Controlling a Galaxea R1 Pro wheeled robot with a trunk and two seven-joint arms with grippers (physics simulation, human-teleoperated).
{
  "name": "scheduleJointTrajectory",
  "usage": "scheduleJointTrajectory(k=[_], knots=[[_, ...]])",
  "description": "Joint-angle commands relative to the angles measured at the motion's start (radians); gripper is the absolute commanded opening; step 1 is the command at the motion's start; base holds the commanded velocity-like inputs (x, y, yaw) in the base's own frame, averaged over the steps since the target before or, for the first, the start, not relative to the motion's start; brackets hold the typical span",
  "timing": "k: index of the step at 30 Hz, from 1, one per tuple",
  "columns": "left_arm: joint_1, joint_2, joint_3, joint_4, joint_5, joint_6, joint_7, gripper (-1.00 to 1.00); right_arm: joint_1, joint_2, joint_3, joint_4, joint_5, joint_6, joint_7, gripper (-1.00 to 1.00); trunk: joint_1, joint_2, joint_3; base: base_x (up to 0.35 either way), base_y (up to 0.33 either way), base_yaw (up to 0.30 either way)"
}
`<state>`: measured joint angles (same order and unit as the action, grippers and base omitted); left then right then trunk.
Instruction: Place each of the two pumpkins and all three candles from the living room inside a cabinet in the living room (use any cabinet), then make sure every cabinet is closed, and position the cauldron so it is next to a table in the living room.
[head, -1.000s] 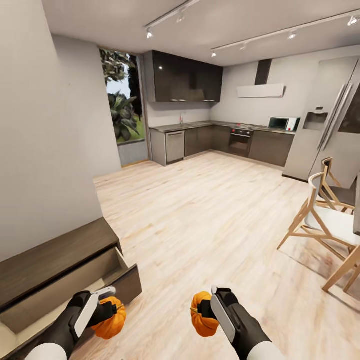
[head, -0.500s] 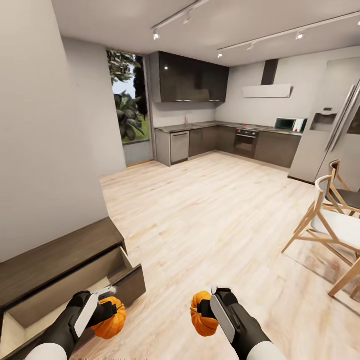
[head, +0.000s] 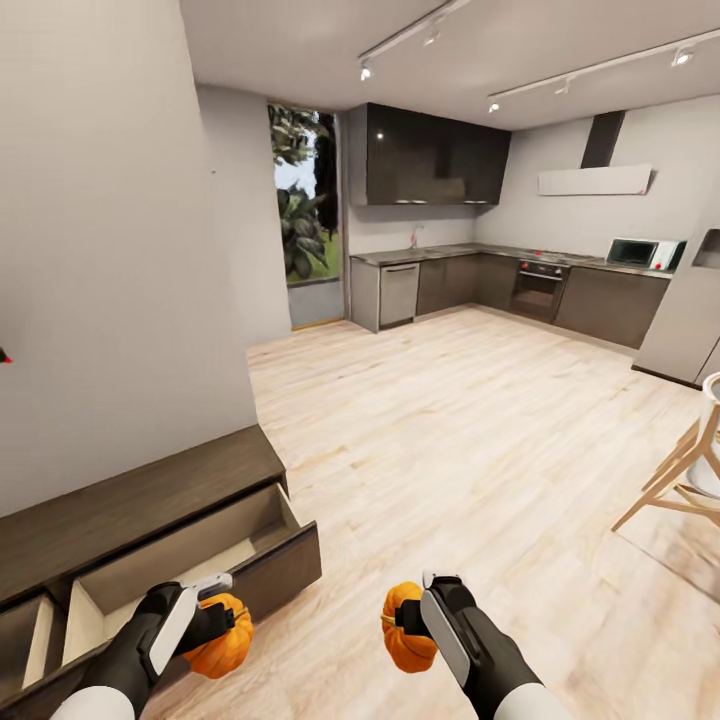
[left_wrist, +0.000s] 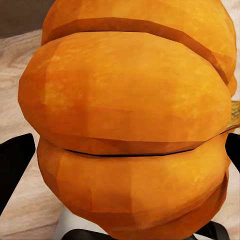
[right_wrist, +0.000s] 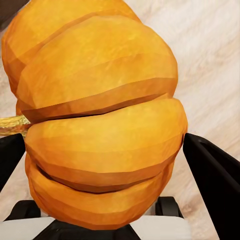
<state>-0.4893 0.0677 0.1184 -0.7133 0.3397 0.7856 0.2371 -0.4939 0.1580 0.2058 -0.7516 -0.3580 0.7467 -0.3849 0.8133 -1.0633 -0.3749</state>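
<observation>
Beside the cabinet (head: 150, 510) with its drawer pulled out, each gripper pinches one of the pumpkins, left (head: 217, 637) and right (head: 407, 628), by the firm, likely slick ribbed flanks.

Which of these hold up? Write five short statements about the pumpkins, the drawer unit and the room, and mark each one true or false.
1. Each gripper holds a pumpkin. True: the left gripper is shut on the left pumpkin, and the right gripper on the right pumpkin.
2. The cabinet has a drawer pulled out. True: the open drawer shows its pale inside.
3. A pumpkin already lies in the open drawer. False: what shows of its inside is bare, and both pumpkins are in the grippers.
4. The floor is grey tile. False: it is light wood planking.
5. A microwave stands on the kitchen counter. True.
</observation>
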Motion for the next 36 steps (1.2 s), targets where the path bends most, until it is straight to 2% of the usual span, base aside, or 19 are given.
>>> scheduleJointTrajectory(k=[1, 12, 19, 25, 36], knots=[[0.0, 0.0, 0.0, 0.0, 0.001, 0.0, 0.002, -1.0, 0.001, 0.0, 0.003, 0.0, 0.003, -0.003, 0.0, -1.0, 0.0, 0.0, 0.0, 0.0, 0.0, 0.038], [0.0, 0.0, 0.0, 0.0, 0.001, 0.0, -0.001, -1.0, 0.002, 0.0, 0.004, 0.0, 0.004, -0.001, 0.0, -1.0, 0.0, 0.0, 0.003, 0.0, 0.0, 0.042], [0.0, -0.002, 0.0, 0.0, 0.001, -0.003, -0.002, -1.0, 0.002, 0.001, 0.004, 0.0, 0.004, 0.002, 0.0, -1.0, 0.0, 0.0, 0.004, 0.0, 0.0, 0.259], [0.0, -0.002, 0.0, 0.0, 0.001, -0.003, -0.002, -1.0, 0.002, 0.014, 0.004, 0.0, 0.005, 0.003, -0.001, -1.0, 0.0, 0.0, 0.004, 0.0, 0.0, 0.29], [0.0, -0.002, 0.0, 0.0, 0.001, -0.005, -0.002, -1.0, 0.002, 0.015, 0.004, 0.0, 0.005, 0.001, -0.001, -1.0, 0.0, 0.0, 0.004, 0.056, 0.0, 0.259]])
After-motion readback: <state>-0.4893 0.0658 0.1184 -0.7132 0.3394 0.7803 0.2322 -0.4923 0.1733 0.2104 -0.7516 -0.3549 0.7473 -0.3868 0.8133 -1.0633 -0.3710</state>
